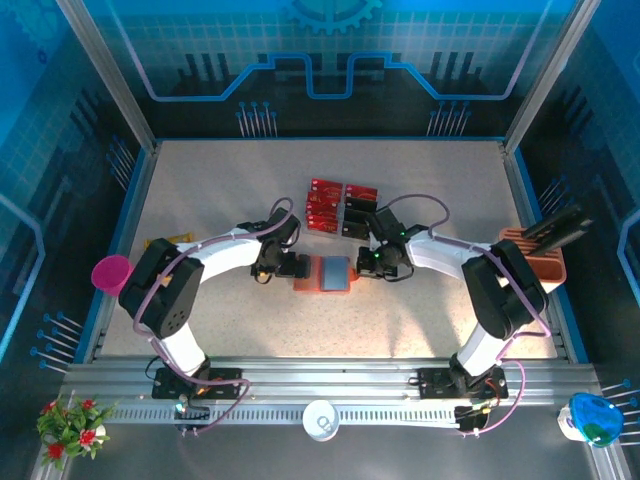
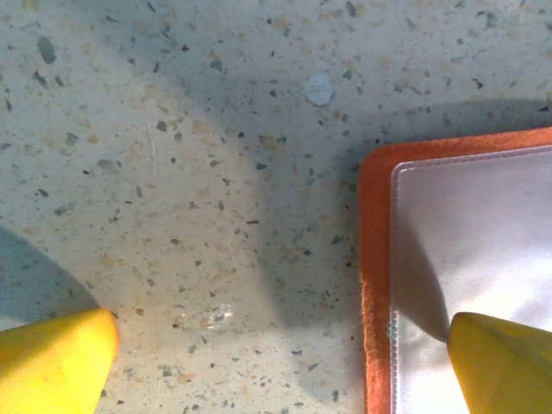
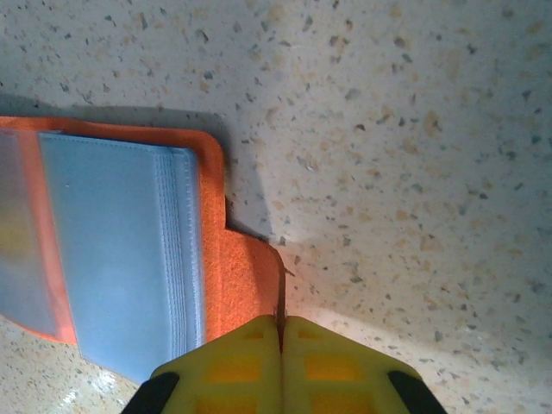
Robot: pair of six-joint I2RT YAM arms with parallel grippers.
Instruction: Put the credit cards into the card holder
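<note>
The left gripper (image 2: 283, 328) is spread wide and grips nothing — one finger over bare table (image 2: 172, 172), the other above the card holder (image 2: 376, 259), whose left edge lies between them. The right gripper (image 3: 280, 328) is pinched closed on the holder's orange tab — the credit cards (image 1: 340, 208) lie just beyond.

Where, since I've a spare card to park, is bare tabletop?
Bare tabletop: far left, between the left wall and the credit cards; far right, between the cards and the peach stand; and the near strip between the card holder and the arm bases. Crowded: the centre, where cards, holder, the left pincer and the right pincer meet.
</note>
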